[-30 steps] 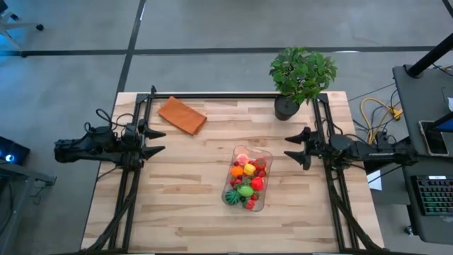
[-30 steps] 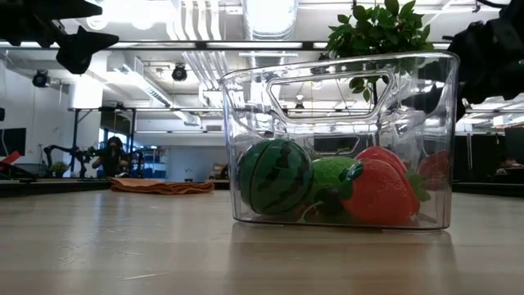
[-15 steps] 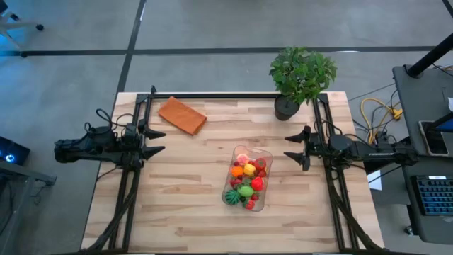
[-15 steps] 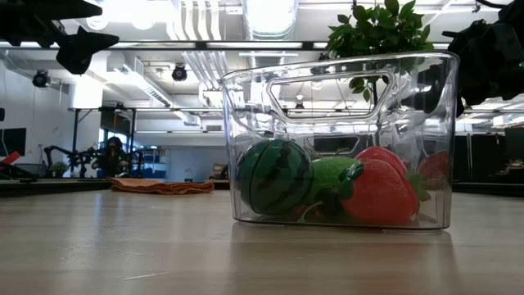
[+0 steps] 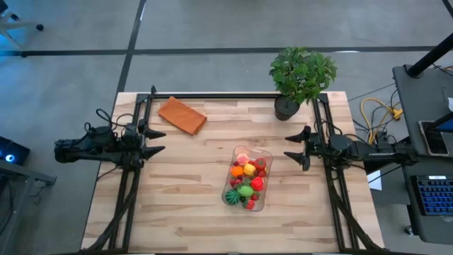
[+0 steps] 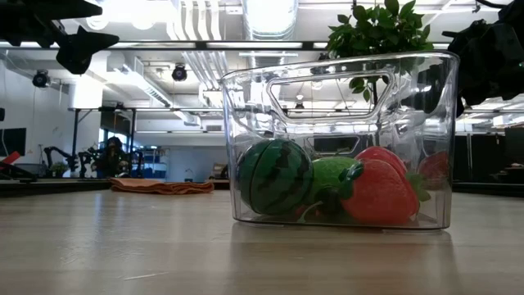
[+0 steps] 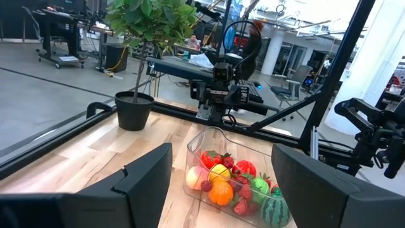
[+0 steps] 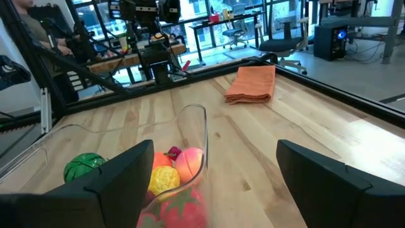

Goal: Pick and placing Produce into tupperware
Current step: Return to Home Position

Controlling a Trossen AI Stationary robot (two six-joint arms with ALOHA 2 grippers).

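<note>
Both arms parked, nothing gripped: left tool [image 5: 161, 141] at table's 10 o'clock, right tool [image 5: 289, 147] at 2 o'clock, each w/ fingers spread wide and empty. Tupperware [image 6: 254, 115] sits just off table centre toward 4 o'clock, upright, w/ all visible produce [image 5: 245, 180] piled inside, incl. watermelon [image 6: 274, 176] and strawberry [image 6: 378, 192] against the near wall. Judgement: the toys are prob. light, hard and smooth, so round ones would roll or squirt out; pinch across the middle. Tub looks thin, stiff, slick and light even when loaded; best hold is the rim by the end-wall handle cut-out.
</note>
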